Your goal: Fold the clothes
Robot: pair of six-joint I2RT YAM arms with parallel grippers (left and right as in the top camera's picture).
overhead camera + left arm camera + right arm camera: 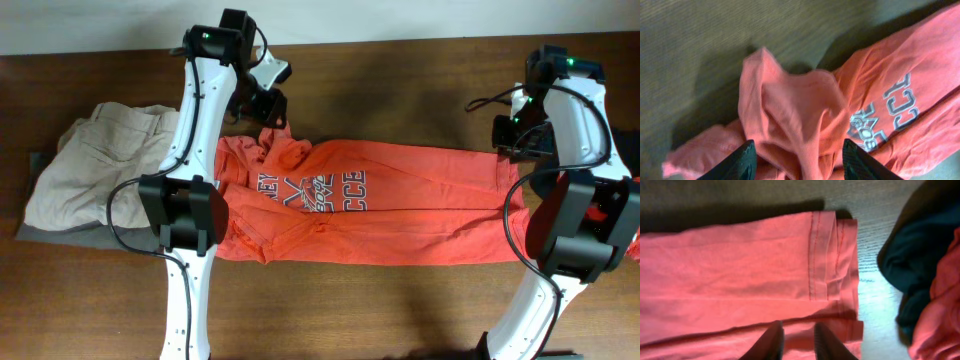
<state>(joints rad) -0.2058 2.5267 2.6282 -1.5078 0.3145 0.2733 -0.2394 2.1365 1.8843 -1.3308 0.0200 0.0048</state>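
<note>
Lying crumpled at the far left of the wooden table, a beige garment is seen on top of a dark grey cloth. Just to its right, the left arm is stretched across the table, and the left end of the orange-red T-shirt is crossed by it in the overhead view. The left gripper is held above the bunched upper-left part of the shirt. Its fingers are spread wide and nothing is clamped by them, though a raised ridge of fabric is seen between them. The shirt is laid lengthwise across the middle of the table as a long folded band, with part of its navy and white print turned up. At its right end the hem is shown doubled over. The right gripper is held at that end with only a narrow gap left between its fingers; whether fabric is pinched cannot be told. Farthest right, a black garment and a red garment are heaped together, apart from the T-shirt.
</note>
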